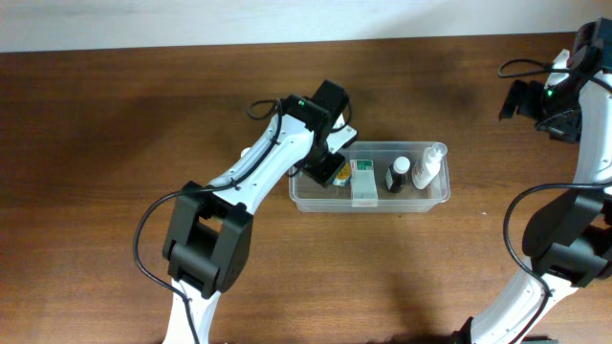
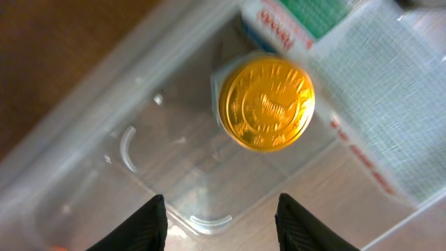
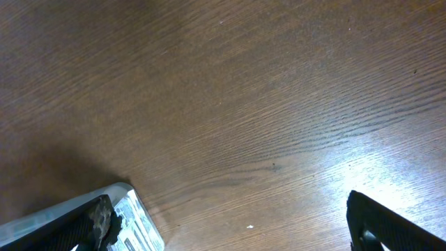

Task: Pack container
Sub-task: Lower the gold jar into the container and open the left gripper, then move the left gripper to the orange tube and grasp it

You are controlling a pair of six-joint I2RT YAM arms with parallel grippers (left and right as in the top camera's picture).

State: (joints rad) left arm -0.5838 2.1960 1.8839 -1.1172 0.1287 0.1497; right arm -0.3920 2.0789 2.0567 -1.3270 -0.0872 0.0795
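Observation:
The clear plastic container (image 1: 435, 196) lies in the middle of the table. Inside it are a white-and-green box (image 1: 362, 182), a dark bottle (image 1: 397, 176) and a white bottle (image 1: 428, 166). My left gripper (image 1: 328, 164) hovers over the container's left end, open and empty. In the left wrist view its fingers (image 2: 219, 226) are spread above the container (image 2: 83, 118), where a jar with a gold lid (image 2: 266, 104) stands beside the box (image 2: 327, 49). My right gripper (image 1: 545, 100) is up at the far right, open and empty (image 3: 230, 230).
Bare brown wooden table surrounds the container. The right wrist view shows the container's corner (image 3: 129, 209) at the lower left. A white wall edge runs along the back of the table.

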